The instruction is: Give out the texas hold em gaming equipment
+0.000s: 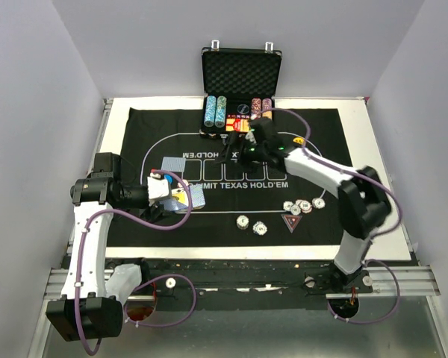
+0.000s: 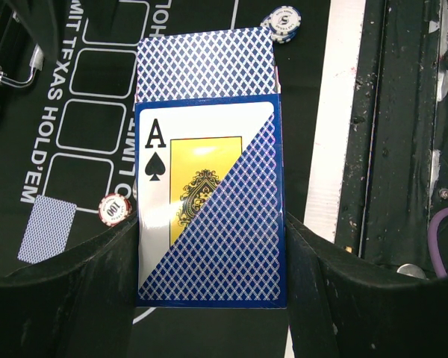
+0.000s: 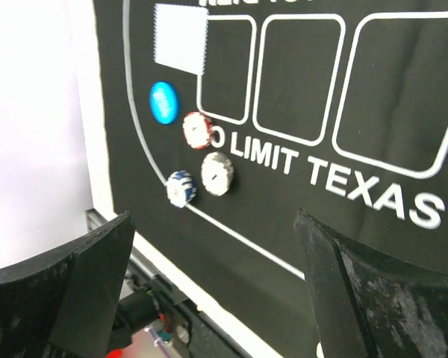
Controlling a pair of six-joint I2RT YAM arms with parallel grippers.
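My left gripper (image 1: pixel 175 196) (image 2: pixel 210 224) is shut on a blue ace-of-spades card box (image 2: pixel 209 216), with blue-backed cards (image 2: pixel 205 63) sticking out of its far end. It hangs over the mat's left side. A single blue-backed card (image 1: pixel 174 164) (image 2: pixel 47 229) lies face down on the mat. My right gripper (image 1: pixel 240 153) (image 3: pixel 213 224) is open and empty above the mat, near the case. Its view shows a blue button (image 3: pixel 164 103), a red chip (image 3: pixel 197 130), a white chip (image 3: pixel 218 173) and a blue chip (image 3: pixel 182 188). More chips (image 1: pixel 304 204) and a red triangular marker (image 1: pixel 292 221) lie at the near right.
The open black case (image 1: pixel 241 74) with chip rows (image 1: pixel 215 112) stands at the mat's far edge. The black printed mat (image 1: pixel 231 239) covers a white board (image 1: pixel 373 149). Two chips (image 1: pixel 252 225) lie near the mat's front middle. Grey walls close in on both sides.
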